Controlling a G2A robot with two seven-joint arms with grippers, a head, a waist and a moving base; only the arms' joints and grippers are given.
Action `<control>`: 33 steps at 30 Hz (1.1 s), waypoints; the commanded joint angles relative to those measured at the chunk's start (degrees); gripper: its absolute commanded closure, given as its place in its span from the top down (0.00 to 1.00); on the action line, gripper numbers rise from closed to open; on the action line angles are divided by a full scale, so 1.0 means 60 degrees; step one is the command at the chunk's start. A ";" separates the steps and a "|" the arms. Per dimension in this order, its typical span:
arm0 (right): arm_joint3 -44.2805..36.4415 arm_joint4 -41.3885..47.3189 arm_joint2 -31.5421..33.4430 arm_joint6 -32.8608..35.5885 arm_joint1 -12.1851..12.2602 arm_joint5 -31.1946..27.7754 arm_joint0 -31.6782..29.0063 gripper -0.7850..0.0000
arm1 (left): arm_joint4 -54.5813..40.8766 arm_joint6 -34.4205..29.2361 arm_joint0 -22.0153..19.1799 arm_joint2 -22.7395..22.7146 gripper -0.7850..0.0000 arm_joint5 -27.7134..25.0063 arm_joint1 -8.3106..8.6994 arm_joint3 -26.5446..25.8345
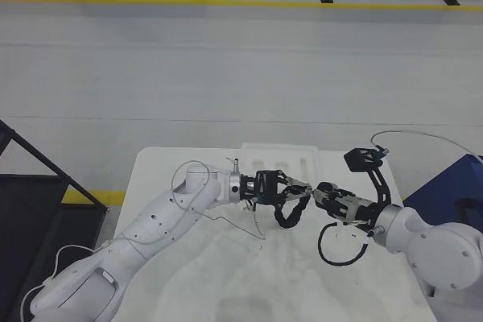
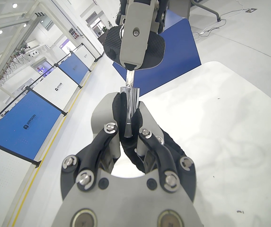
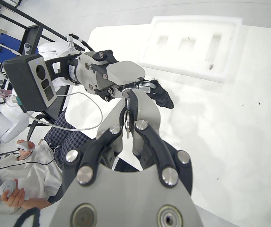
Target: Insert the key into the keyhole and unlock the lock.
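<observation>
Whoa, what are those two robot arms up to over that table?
The left arm's fingers pinch a small metal lock above the table; the right arm's fingers pinch a key. They meet end to end, the key's tip at the lock's end, seemingly just inside. Nothing shows it unlocked yet.

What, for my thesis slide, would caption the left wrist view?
Left gripper holds the chrome lock; right gripper holds the key, blade tip at the lock's end, above the white table.

White table (image 1: 290,274), white foam tray (image 3: 197,60) with three rectangular recesses lying at its far edge, black metal frame (image 1: 44,158) standing left of the table, blue panel (image 1: 451,193) at the right, yellow floor tape (image 1: 88,196) near the table's left side.
</observation>
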 commanded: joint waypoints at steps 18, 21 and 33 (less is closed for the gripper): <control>0.0312 -0.0082 -0.0416 0.0136 -0.0008 -0.0073 0.0382 0.00 | 0.0279 0.0027 0.0006 -0.0015 0.00 -0.0185 -0.0114 -0.0010; 0.0345 -0.0046 -0.0460 0.0119 -0.0014 -0.0055 0.0423 0.34 | 0.0229 0.0066 0.0004 -0.0024 0.00 -0.0212 -0.0140 0.0047; 0.0216 -0.0184 -0.0167 -0.0285 0.0046 -0.1703 0.0288 1.00 | -0.0694 0.0030 -0.0140 -0.0260 0.00 -0.1361 -0.0204 0.0633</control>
